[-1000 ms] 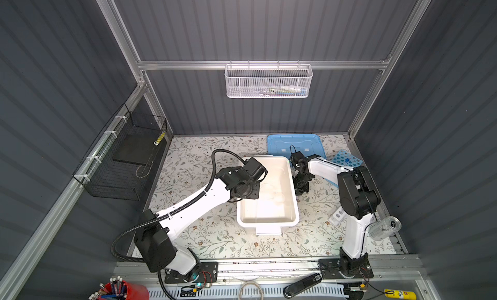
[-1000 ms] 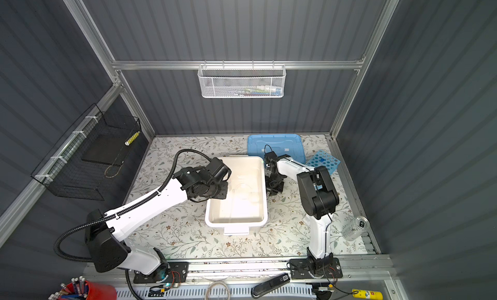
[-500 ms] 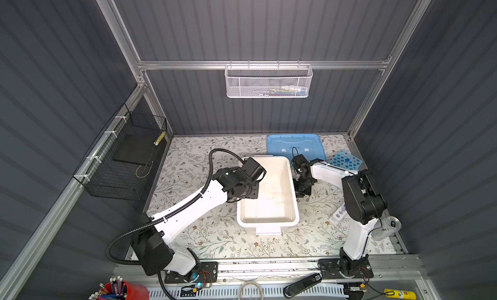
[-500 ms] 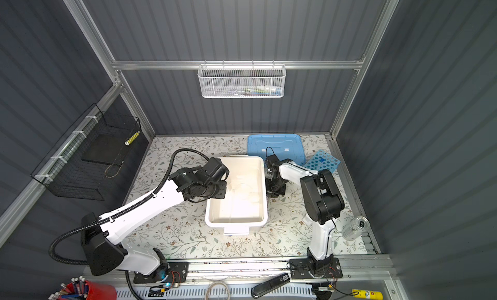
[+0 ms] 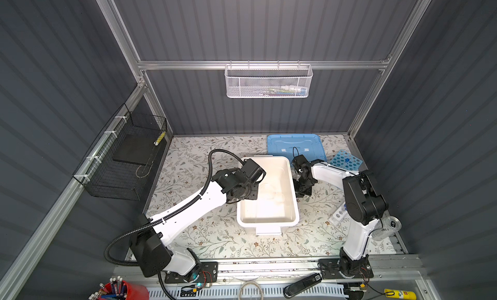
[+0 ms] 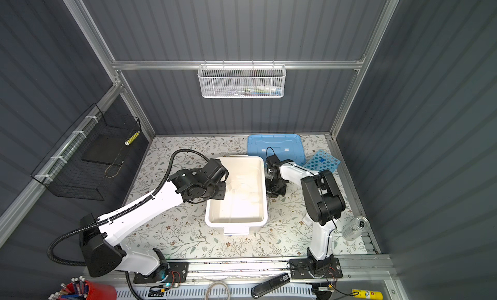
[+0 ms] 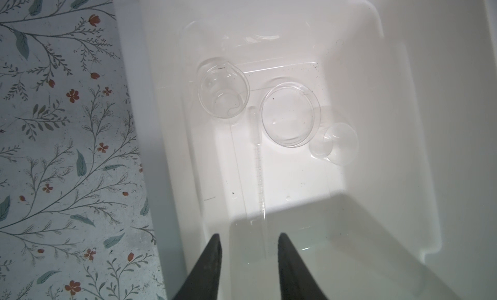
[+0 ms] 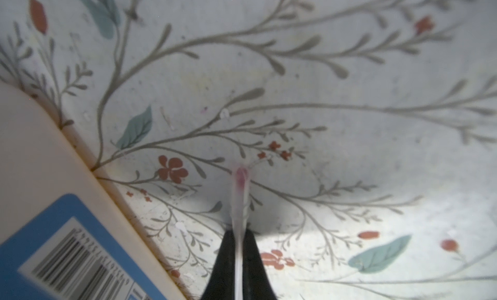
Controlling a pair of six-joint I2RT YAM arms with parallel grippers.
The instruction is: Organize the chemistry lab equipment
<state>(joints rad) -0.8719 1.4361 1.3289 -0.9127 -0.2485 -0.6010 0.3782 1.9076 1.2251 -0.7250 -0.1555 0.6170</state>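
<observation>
Left pincer [image 7: 248,236]: over the left side of the white tub [image 7: 166,150], jaws partly apart, nothing between them.

Inside the tub, on its floor:
- clear beaker [image 7: 223,90], upright, mouth up
- shallow round dish [image 7: 290,114] just beside the beaker
- small clear cup [image 7: 336,144] on its side, touching the dish or nearly so
- slim clear pipette [image 7: 258,161] lying flat, its bulb between the beaker and the dish

Right pincer [image 8: 238,232]: low over the floral tabletop [image 5: 201,161], just right of the tub's right wall. My jaws are closed on a thin clear rod [image 8: 240,199] with a pink tip. The tip points out along the tabletop; I cannot tell whether it touches.

Far right of the tabletop: sky-blue rack [image 5: 345,160], tilted, one blue cap showing in its holes. It sits just right of the blue lid [image 5: 293,146], which lies flat behind the tub. Near right: small white rack [image 5: 338,214], partly hidden by my right arm.
</observation>
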